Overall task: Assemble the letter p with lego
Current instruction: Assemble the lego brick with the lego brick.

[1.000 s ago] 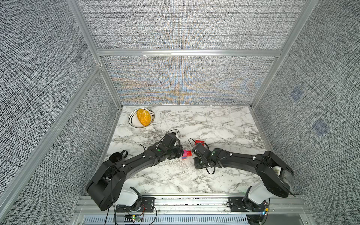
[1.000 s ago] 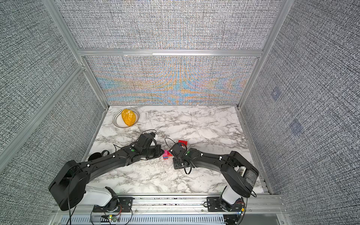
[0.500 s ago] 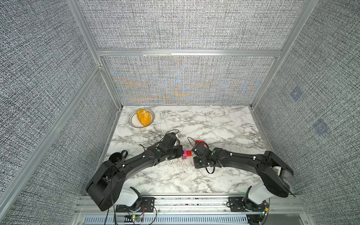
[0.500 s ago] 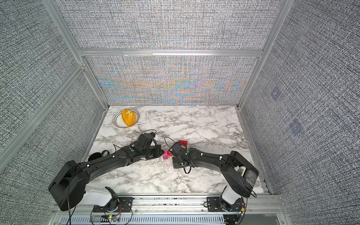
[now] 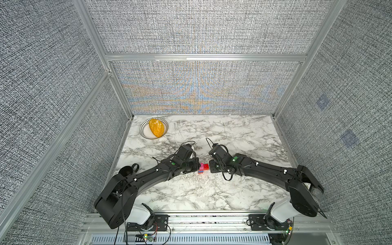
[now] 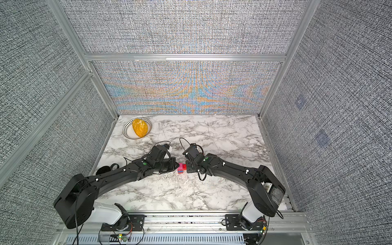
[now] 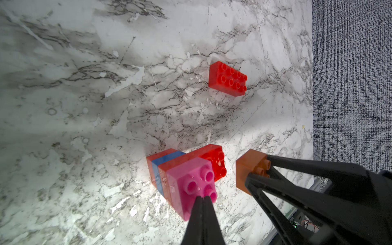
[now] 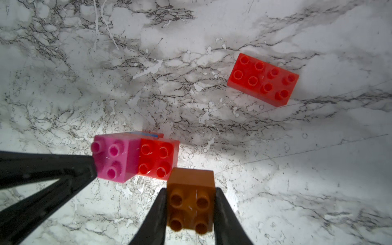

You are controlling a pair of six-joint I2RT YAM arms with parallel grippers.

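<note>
The letter p [image 7: 169, 169] is a small cluster standing on the marble: a pink brick [image 8: 115, 159] on top, a red brick [image 8: 158, 158] beside it, blue and red layers below. It shows in both top views [image 5: 203, 167] [image 6: 182, 168] between the two arms. My left gripper [image 7: 203, 198] is shut, its tips resting on the pink brick's studs. My right gripper [image 8: 191, 191] is shut on an orange lego brick [image 8: 191, 203], held just beside the cluster's red brick. A longer red brick [image 8: 263, 79] [image 7: 228, 78] lies loose further off.
A striped bowl [image 5: 142, 131] holding a yellow-orange object sits at the table's back left corner. A black round item [image 5: 127, 169] lies by the left wall. Grey fabric walls close in three sides, and a metal rail runs along the front edge.
The right wrist has shifted slightly and now covers the loose red brick in the top views. The left arm has stayed on the cluster.
</note>
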